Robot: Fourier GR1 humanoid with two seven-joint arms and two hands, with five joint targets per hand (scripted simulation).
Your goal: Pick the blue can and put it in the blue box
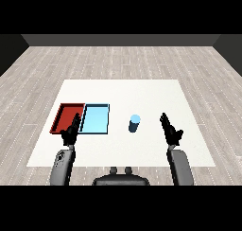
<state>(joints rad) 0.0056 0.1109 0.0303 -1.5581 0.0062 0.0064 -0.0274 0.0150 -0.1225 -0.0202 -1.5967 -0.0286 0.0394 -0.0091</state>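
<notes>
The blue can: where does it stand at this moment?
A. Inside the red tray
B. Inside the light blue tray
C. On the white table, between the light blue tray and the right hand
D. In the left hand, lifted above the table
C: the blue can stands upright on the white table, right of the light blue tray and left of the right hand, which does not touch it.

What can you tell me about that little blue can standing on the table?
The blue can is a small plain cylinder with a lighter blue top and darker blue sides, without visible markings. It stands upright on the white table, to the right of the light blue tray and apart from it. Nothing touches it: the right hand hovers further right with straight fingers, well clear of it.
</notes>
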